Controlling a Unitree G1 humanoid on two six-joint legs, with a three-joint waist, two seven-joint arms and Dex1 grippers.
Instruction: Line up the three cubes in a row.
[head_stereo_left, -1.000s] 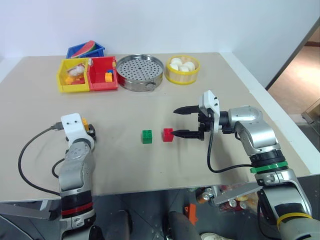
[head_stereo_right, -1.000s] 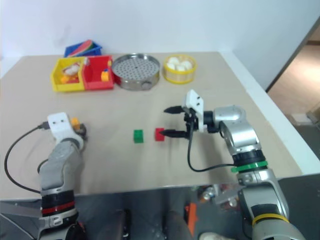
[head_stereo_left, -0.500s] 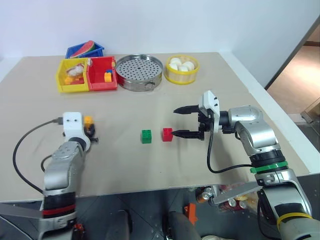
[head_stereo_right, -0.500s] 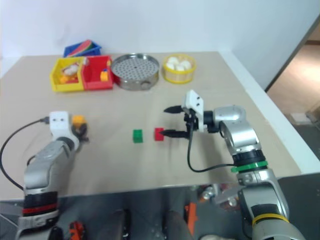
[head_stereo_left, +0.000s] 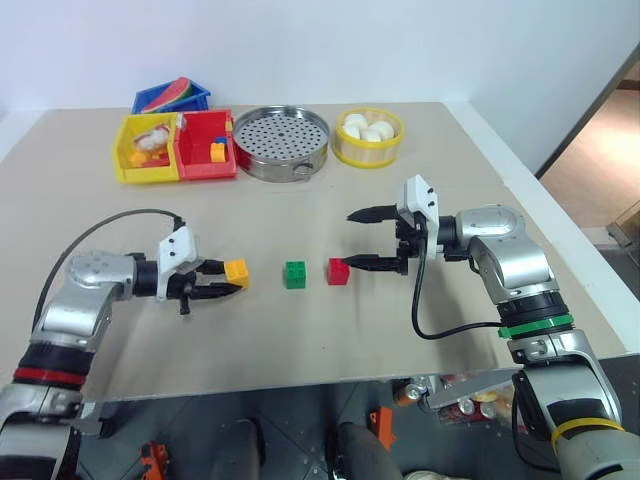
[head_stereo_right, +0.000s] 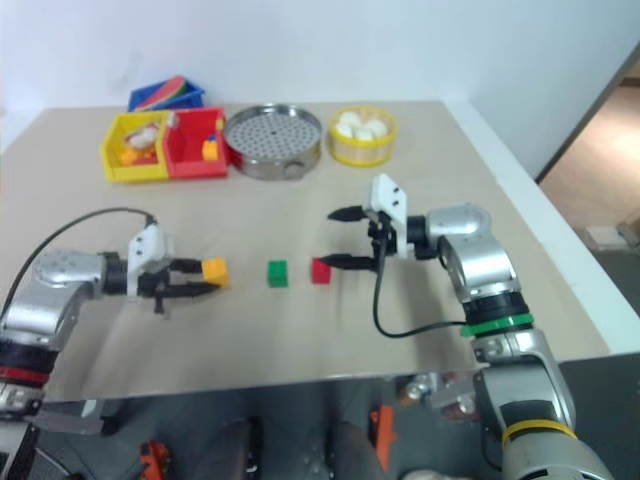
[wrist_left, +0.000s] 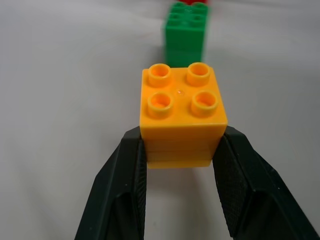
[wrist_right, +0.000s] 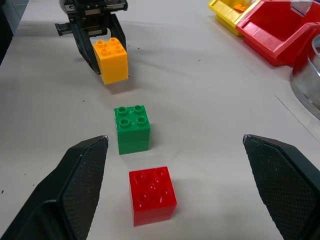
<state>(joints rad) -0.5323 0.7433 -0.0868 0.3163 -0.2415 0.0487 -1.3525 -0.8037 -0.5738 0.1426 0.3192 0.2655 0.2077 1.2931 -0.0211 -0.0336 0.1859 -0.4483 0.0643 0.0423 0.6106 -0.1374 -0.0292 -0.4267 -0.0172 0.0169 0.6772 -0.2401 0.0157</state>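
Nearest the robot, the left gripper (head_stereo_left: 222, 282) reaches in from the left side of the beige table (head_stereo_left: 320, 330), pointing toward the middle; its two black fingers (wrist_left: 125, 185) are clamped on opposite side faces of the yellow-orange cube (head_stereo_left: 236, 271), which sits studs up between them. In the right wrist view a shadow lies beneath this cube; whether it rests on the table or hangs just above it cannot be told. Just beside it, toward the robot's right, the green cube (head_stereo_left: 294, 274) stands on the table with studs up, and a short gap beyond that stands the red cube (head_stereo_left: 338, 271), likewise studs up; the three cubes lie roughly along one line running left to right, none touching another. The right gripper (head_stereo_left: 361, 239) comes in from the right side, pointing toward the middle, its fingers spread wide and holding nothing; its nearer fingertip (head_stereo_left: 349, 264) lies just beside the red cube, and the other fingertip is farther back over bare table. Along the far edge stand a yellow bin (head_stereo_left: 128, 172), a red bin (head_stereo_left: 205, 165) holding small bricks, a blue bin (head_stereo_left: 170, 100) behind them, a perforated metal steamer tray (head_stereo_left: 281, 143), and a yellow basket (head_stereo_left: 368, 148) of white round items.
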